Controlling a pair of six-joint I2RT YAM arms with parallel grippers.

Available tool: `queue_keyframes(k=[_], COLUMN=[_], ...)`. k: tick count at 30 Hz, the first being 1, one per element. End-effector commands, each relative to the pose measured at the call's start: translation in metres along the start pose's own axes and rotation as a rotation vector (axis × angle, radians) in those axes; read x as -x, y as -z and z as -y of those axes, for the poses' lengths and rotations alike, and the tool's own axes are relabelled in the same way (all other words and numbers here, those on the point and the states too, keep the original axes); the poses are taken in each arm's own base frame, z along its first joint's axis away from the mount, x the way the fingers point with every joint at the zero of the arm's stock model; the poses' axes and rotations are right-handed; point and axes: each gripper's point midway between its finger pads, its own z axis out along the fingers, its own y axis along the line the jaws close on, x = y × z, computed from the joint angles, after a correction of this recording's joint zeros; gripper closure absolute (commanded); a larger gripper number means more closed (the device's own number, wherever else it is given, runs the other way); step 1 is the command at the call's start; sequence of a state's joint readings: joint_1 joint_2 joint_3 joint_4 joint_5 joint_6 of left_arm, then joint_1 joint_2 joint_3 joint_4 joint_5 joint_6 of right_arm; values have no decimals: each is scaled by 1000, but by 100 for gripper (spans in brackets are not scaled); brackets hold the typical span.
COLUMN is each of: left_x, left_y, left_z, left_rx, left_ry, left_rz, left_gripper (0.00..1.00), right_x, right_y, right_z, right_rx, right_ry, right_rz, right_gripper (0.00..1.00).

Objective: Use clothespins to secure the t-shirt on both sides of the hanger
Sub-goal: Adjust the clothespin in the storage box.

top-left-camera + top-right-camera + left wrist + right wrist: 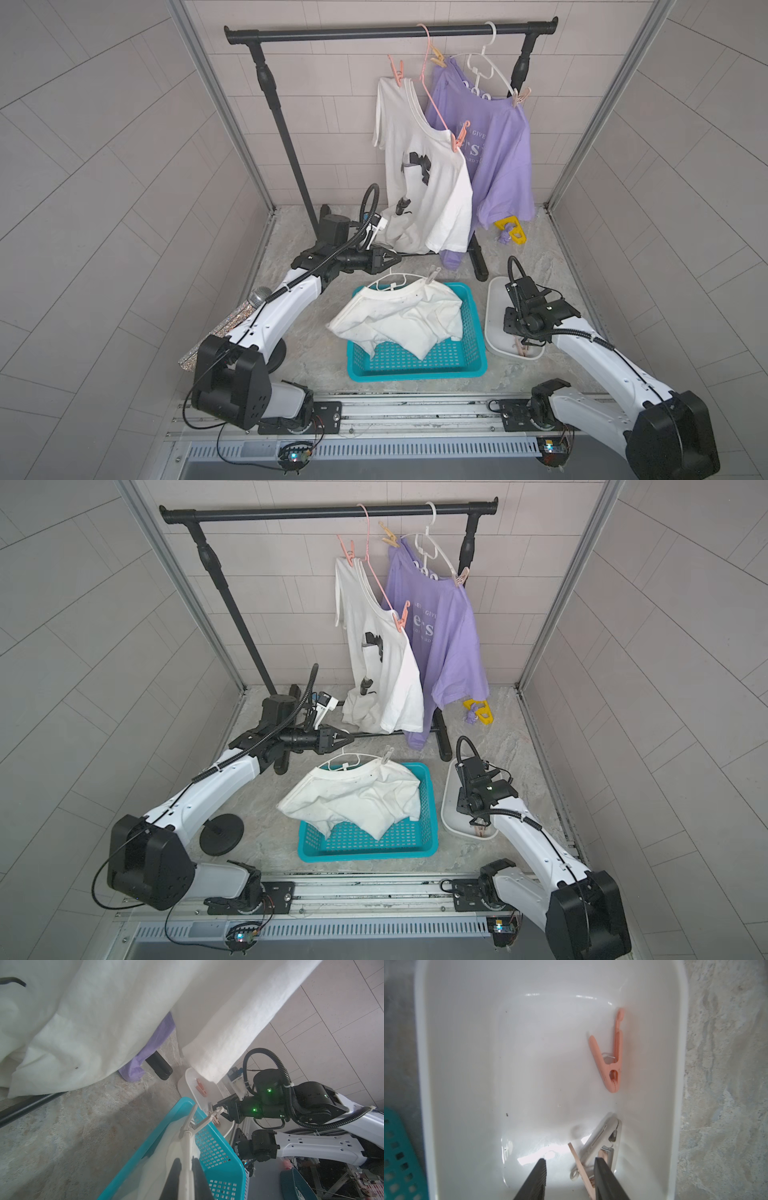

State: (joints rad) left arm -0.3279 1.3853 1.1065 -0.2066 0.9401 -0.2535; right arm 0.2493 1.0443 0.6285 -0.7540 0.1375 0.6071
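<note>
Your right gripper [571, 1160] sits half open in white tray [467, 1064], peach-tan clothespin [581, 1167] against one finger, grey clothespin [600, 1136] crossing it. Risk: you pinch both, or peach one skids off-centre. Your left gripper [186, 1162] clamps hanger [188, 1142]; t-shirt [399, 320], slumped over basket [415, 368], could slide off.

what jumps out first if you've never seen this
The black rack at the back, with a white t-shirt and a purple t-shirt pinned up. In the middle, another white shirt on its hanger drapes over a teal basket, and the right gripper is down in a white tray of clothespins.
</note>
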Motion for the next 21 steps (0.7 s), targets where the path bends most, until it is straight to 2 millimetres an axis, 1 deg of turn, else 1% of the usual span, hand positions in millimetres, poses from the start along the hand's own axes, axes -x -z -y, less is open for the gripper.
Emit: queue_keyframes(k=[1, 9, 21], left_x=[5, 1, -1], left_y=[4, 0, -2], left_z=[12, 14, 16], left_rx=[-25, -34, -39], left_ry=[-50, -54, -60], left_rz=[23, 12, 6], left_gripper=[100, 100, 100], right_x=[-10, -22, -24], right_y=[-11, -30, -38], right_z=[8, 4, 5], right_rx=[-44, -49, -58], right_ry=[-7, 5, 15], right_rz=[-26, -80, -85], right_gripper=[60, 61, 65])
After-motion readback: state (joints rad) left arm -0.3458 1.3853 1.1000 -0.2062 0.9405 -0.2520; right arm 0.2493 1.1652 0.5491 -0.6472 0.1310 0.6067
